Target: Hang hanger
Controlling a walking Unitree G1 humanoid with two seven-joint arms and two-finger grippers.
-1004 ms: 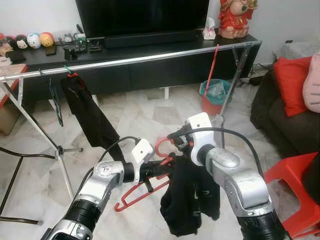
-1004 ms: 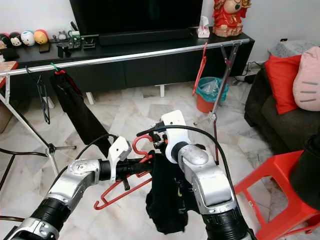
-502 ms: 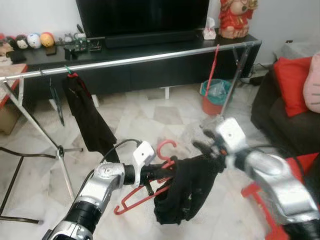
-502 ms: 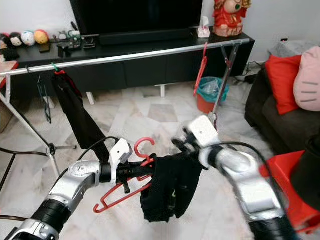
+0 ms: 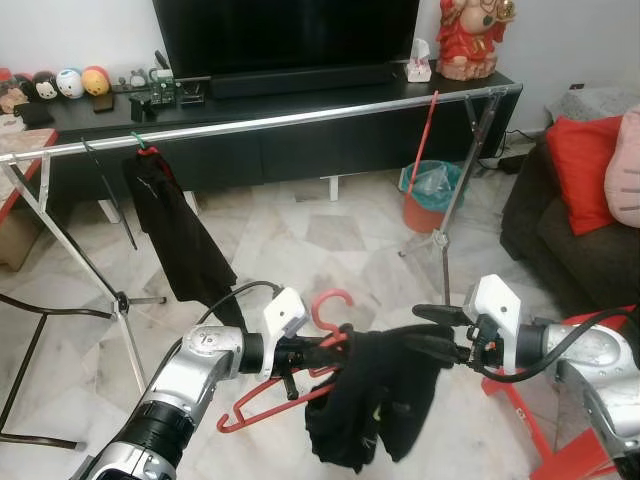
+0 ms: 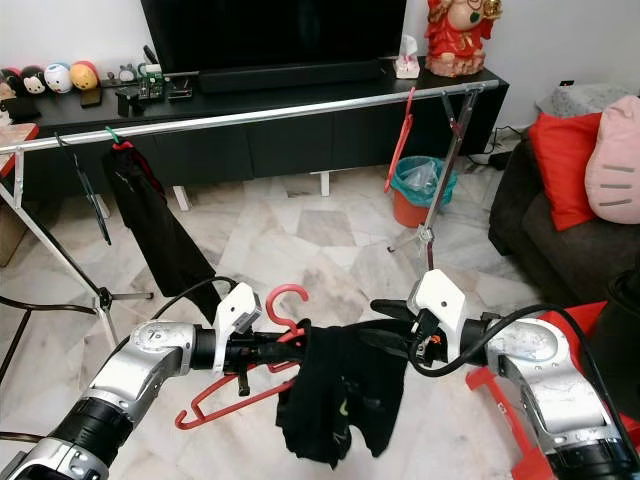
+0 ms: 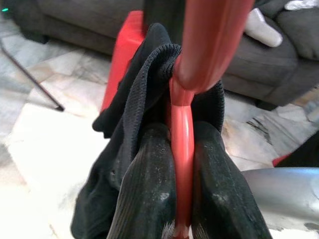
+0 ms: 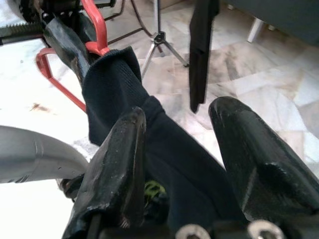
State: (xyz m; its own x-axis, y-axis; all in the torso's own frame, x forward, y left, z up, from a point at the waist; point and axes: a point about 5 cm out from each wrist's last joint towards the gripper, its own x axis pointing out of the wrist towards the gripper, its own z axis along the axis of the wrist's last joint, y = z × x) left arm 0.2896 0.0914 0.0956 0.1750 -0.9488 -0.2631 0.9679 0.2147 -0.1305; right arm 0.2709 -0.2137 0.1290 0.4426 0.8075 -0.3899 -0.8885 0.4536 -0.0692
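Observation:
My left gripper [image 5: 335,350] is shut on the neck of a red hanger [image 5: 262,402] and holds it low in front of me, hook up. In the left wrist view both fingers [image 7: 149,189] pinch the hanger's red stem [image 7: 182,124]. A black garment [image 5: 375,410] is draped over the hanger's right arm and hangs down. My right gripper [image 5: 435,330] reaches in from the right at the garment's top edge. It is open, and the cloth [image 8: 169,154] lies between its fingers [image 8: 119,164]. The silver clothes rail [image 5: 300,118] runs across the room ahead.
On the rail's left end hang a black garment [image 5: 175,235] and a thin black hanger [image 5: 110,185]; a red hanger [image 5: 428,130] hangs near its right end. The rack's legs [image 5: 120,300], a red stool [image 5: 560,440], a dark sofa [image 5: 560,230] and a bin [image 5: 428,195] stand around.
My right arm swung from above the garment out to the right and lower, and now reaches in from the side. The garment is spread wider along the hanger. The left gripper kept its hold.

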